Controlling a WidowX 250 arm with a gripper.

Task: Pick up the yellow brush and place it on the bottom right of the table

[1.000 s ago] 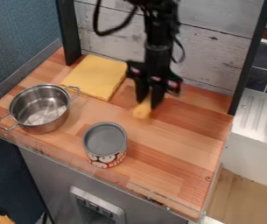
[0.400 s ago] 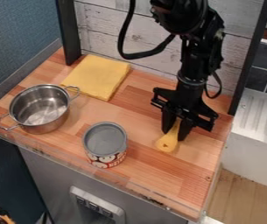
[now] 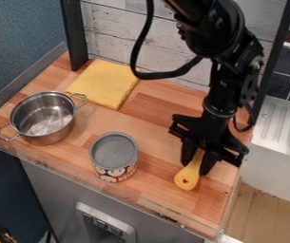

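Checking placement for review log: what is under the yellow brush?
Wooden tabletop shows around the end of the yellow brush, held in the tool. The patch directly beneath is covered, so contact cannot be told.

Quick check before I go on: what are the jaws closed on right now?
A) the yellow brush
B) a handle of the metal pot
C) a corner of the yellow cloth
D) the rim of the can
A: the yellow brush sits between the jaws, its rounded end with a small hole sticking out below them, to the right of the can.
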